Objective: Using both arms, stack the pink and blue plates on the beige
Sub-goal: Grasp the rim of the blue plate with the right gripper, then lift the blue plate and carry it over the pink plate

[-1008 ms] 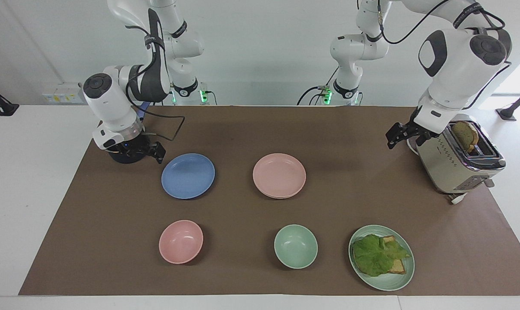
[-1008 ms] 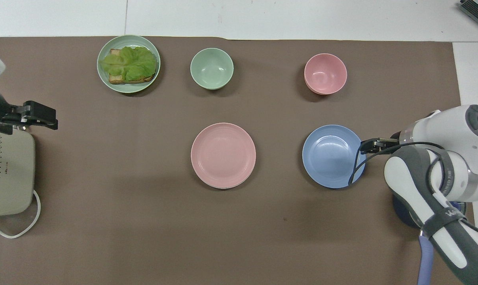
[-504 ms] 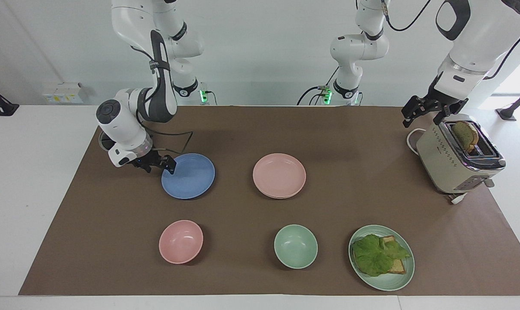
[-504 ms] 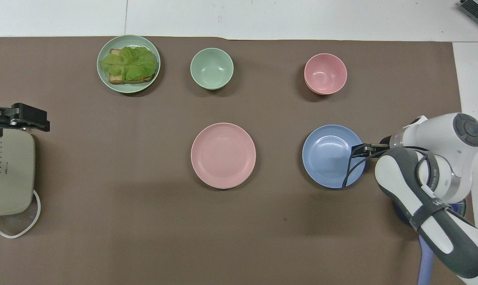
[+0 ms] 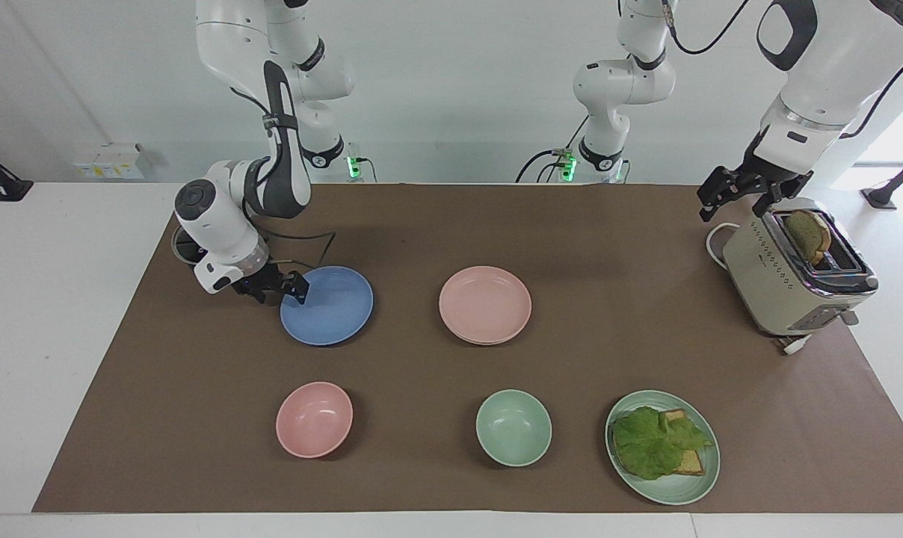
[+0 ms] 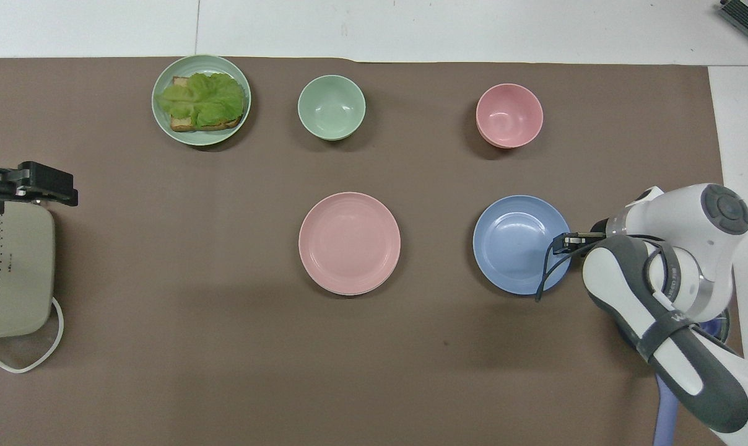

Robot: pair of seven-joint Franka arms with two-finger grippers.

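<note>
The blue plate [image 5: 327, 305] [image 6: 519, 244] lies on the brown mat toward the right arm's end. My right gripper [image 5: 294, 288] [image 6: 560, 243] is low at that plate's rim on the side toward the right arm's end, touching or nearly touching it. The pink plate [image 5: 485, 302] [image 6: 349, 241] lies mid-table beside the blue one. No beige plate can be seen. My left gripper [image 5: 732, 203] [image 6: 46, 184] hangs open and empty over the toaster.
A toaster [image 5: 795, 280] [image 6: 12, 272] holding a bread slice stands at the left arm's end. Farther from the robots are a pink bowl [image 5: 314, 419], a green bowl [image 5: 513, 427] and a green plate [image 5: 668, 489] with lettuce and toast. A dark blue pan [image 5: 185, 246] sits by the right arm.
The right gripper came down to the blue plate's rim and looks narrower now. The left gripper rose from beside the toaster, then held still.
</note>
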